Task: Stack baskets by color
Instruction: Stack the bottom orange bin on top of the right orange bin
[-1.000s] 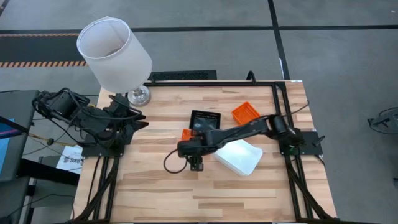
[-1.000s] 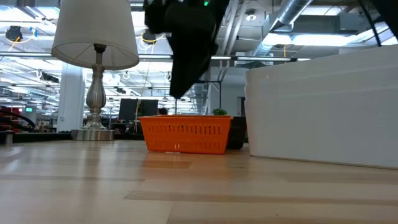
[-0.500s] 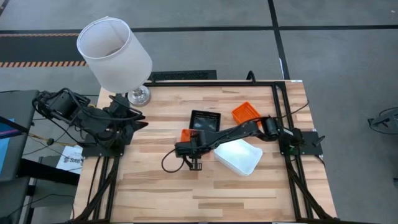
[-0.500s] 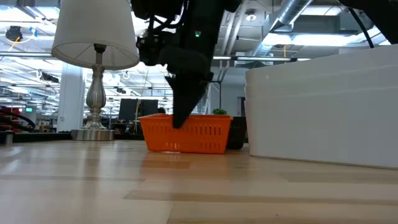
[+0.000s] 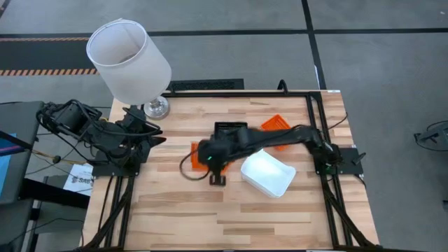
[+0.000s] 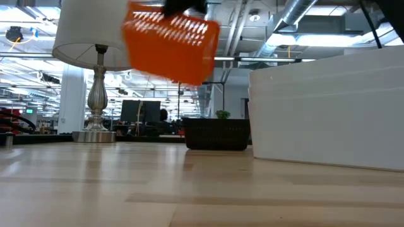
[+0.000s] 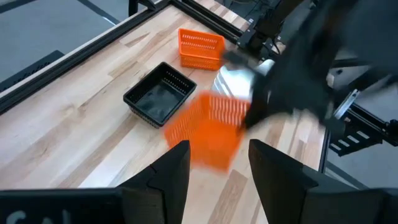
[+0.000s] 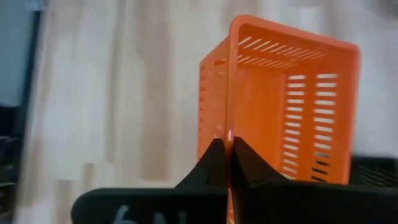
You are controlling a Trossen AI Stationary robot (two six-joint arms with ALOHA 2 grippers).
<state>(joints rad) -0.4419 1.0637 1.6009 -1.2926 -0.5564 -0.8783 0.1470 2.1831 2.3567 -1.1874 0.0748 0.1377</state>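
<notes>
My right gripper (image 8: 225, 149) is shut on an orange mesh basket (image 6: 167, 44) and holds it in the air over the table's middle (image 5: 190, 158). A black basket (image 5: 229, 130) stands on its bottom just beyond it. A second orange basket (image 7: 200, 48) rests on the table farther right. A white basket (image 5: 267, 175) sits at the near right. By the table's left edge my left gripper (image 7: 217, 180) waits open, with nothing between its fingers. My right gripper pinches the rim of one side wall (image 8: 227, 132) of the orange basket between its two fingers, one on each face of the wall. The fingers slant down from the table's right. The basket hangs tilted, lifted clear of the table.
A lamp with a big white shade (image 5: 128, 59) stands on its metal foot (image 5: 157, 107) at the far left corner. Bare wood lies along the table's near edge (image 5: 210, 224). In the low view the white basket (image 6: 328, 113) fills the right side.
My right gripper came down onto the orange basket beside the black one, took hold of it and rose quickly. The basket has left the table and now hangs tilted high above it. The black basket, hidden behind it before, shows in the low view.
</notes>
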